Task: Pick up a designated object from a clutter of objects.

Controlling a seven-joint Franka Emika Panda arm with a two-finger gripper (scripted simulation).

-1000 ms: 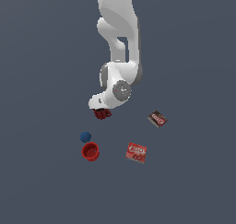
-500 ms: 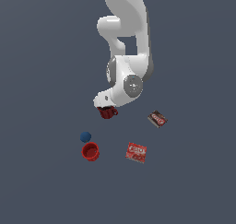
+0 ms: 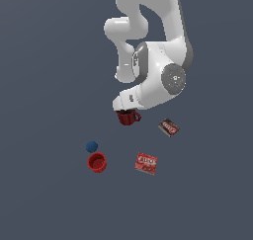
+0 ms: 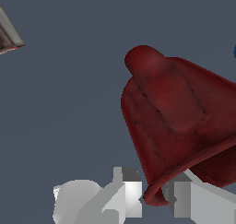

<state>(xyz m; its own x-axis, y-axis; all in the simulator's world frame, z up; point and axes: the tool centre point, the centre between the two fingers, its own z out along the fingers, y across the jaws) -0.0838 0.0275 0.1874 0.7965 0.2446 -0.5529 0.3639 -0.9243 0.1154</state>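
The tool (image 4: 154,191) is pinching the rim of the dark red ribbed mug with a loop handle (image 3: 128,117), at twelve o'clock from the flat red packet (image 3: 146,163); lifting appears underway, clearance unconfirmed.

Setting: a single flat ground surface (image 3: 44,61) of uniform dark slate grey-blue, filling both the exterior and wrist views edge to edge. It carries no texture, seams or markings. No walls, furniture, windows or horizon line appear. Lighting is even and diffuse, without strong cast shadows on the surface. The same plain grey tone appears in the wrist view.
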